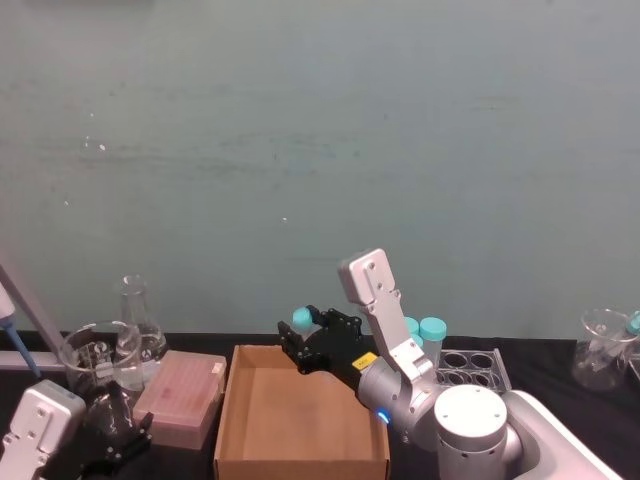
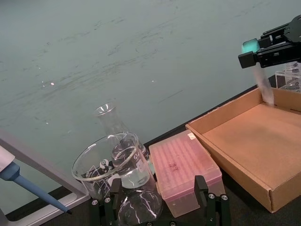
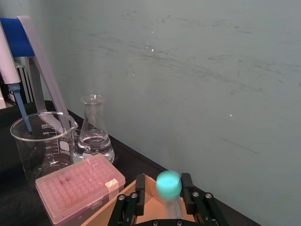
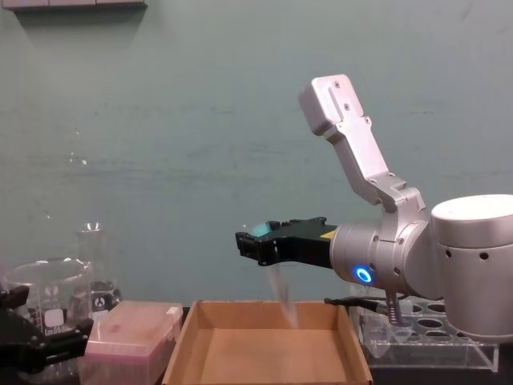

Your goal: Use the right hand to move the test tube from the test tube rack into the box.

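The test tube [image 4: 280,295] is being let go just under its teal cap by the right tool [image 4: 250,243], whose jaws are opening. It hangs tip-down, long axis near upright and slightly tilted, over the far part of the box [image 4: 184,346], apart from the test tube rack [image 4: 425,341]. With the box floor below the tip, the release is already under way. The left tool [image 1: 115,432] is parked low on the left, jaws apart.
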`<state>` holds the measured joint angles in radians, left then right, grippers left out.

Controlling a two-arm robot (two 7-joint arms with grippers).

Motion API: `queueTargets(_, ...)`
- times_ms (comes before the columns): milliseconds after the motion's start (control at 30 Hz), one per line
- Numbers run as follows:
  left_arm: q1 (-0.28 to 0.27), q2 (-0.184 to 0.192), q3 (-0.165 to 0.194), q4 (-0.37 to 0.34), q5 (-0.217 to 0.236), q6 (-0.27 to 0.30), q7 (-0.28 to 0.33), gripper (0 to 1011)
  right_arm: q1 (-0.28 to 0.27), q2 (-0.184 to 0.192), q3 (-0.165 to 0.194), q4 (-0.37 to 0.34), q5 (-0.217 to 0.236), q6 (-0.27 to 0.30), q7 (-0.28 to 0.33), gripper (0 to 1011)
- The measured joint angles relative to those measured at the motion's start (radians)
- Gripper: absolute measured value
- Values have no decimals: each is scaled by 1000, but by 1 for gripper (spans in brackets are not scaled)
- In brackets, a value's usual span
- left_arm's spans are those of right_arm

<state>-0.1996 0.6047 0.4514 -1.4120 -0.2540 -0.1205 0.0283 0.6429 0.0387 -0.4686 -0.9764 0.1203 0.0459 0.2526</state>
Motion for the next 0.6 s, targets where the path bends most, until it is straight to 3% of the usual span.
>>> queueTargets(600,0,0,0,0,0,0,0,1000,0,1,0,-2,1,-1,2,1002)
